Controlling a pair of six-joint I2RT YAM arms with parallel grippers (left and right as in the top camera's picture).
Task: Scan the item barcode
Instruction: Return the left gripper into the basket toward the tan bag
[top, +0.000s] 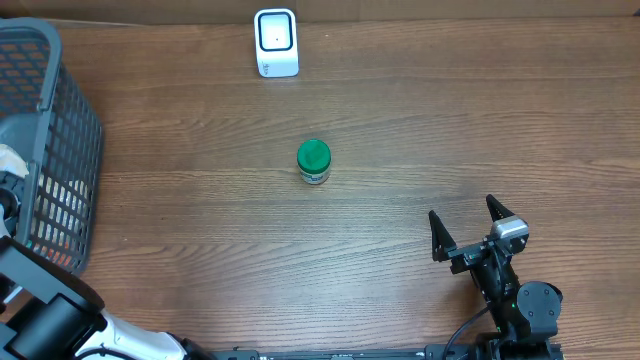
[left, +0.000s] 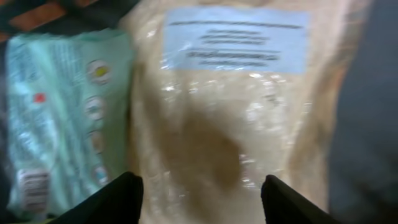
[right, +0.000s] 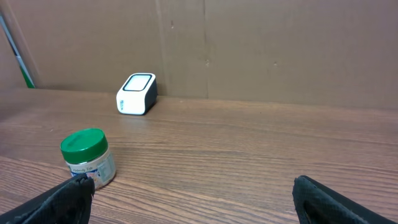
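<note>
One green-lidded jar (top: 314, 162), one scanner (top: 276, 43), well apart on open worktop (top: 450, 120) — basket (top: 70, 170) at left edge; left gripper (left: 202, 194), right gripper (top: 466, 222) — jaws apart, empty.

A white barcode scanner (top: 276, 42) stands upright near the far edge of the desk, close to its middle. A small jar (top: 314, 161) with a green lid and a pale label stands upright about mid-desk, well apart from the scanner. In the grey basket (top: 60, 150) at the left edge, a clear pouch (left: 230, 112) of pale grains with a light-blue label lies flat, touching a green packet (left: 62, 118).
</note>
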